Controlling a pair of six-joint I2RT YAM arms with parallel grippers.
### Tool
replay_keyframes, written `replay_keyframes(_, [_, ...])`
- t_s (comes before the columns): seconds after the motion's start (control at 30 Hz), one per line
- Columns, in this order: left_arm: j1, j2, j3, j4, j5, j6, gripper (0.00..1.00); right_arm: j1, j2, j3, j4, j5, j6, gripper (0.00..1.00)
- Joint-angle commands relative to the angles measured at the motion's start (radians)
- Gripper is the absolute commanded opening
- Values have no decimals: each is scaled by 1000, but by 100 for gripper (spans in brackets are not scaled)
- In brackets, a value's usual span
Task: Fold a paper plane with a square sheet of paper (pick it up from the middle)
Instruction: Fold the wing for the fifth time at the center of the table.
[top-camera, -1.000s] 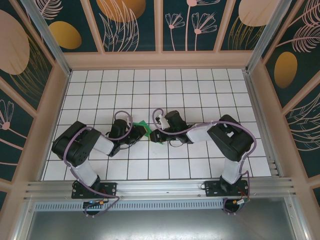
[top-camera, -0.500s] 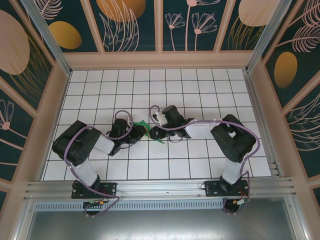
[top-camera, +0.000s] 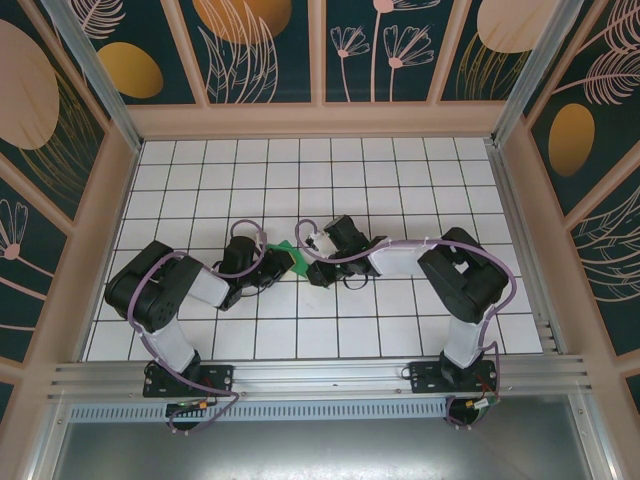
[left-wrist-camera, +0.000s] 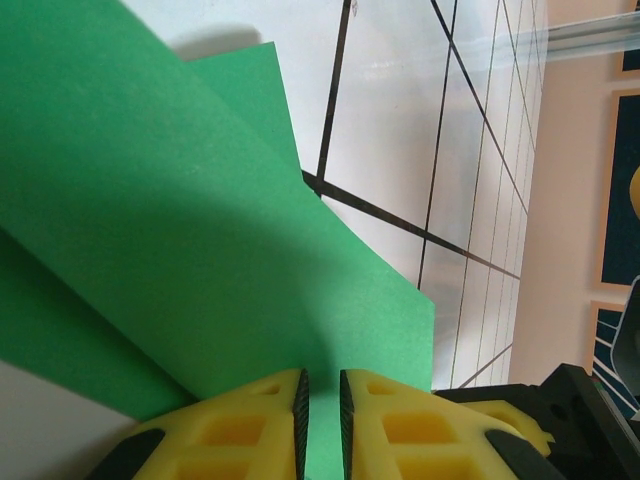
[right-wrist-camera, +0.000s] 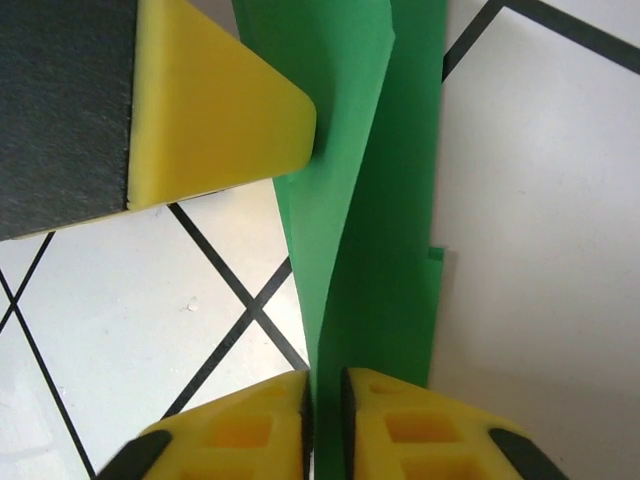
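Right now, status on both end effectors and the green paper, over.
Left end effector shut on the paper. Right end effector shut on its fold. Paper creased, pinched from both sides. Nothing in the way.

No txt, labels, brands or nos. legible anywhere (green sheet of paper (left-wrist-camera: 150, 250) is plain, unprinted).

The sheet of paper (left-wrist-camera: 150, 250) is bright green; the gripper fingers (left-wrist-camera: 240, 430) are yellow; the tabletop (top-camera: 400, 170) is white with a black grid.
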Motion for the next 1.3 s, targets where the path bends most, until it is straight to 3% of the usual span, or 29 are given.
replay_keyframes(0.0, [-4, 36, 14, -142, -32, 37, 20, -12, 19, 17, -19, 16, -32, 15])
replay_keyframes(0.13, [-3, 21, 14, -156, -36, 45, 20, -17, 18, 6, -11, 11, -35, 8])
replay_keyframes(0.3, [-4, -22, 16, -147, -26, 68, 21, -22, 11, -5, 28, -84, -11, 0])
replay_keyframes(0.53, [-4, -190, -22, -86, 4, 112, 26, -51, 32, -43, 186, -247, 191, 0])
replay_keyframes(0.73, [-8, -265, -91, -21, 12, 103, 27, -52, 55, -56, 253, -268, 299, 0])
replay_keyframes(1.27, [-34, -104, -115, 160, 44, 42, 25, -40, 129, -35, 237, -262, 360, 0])
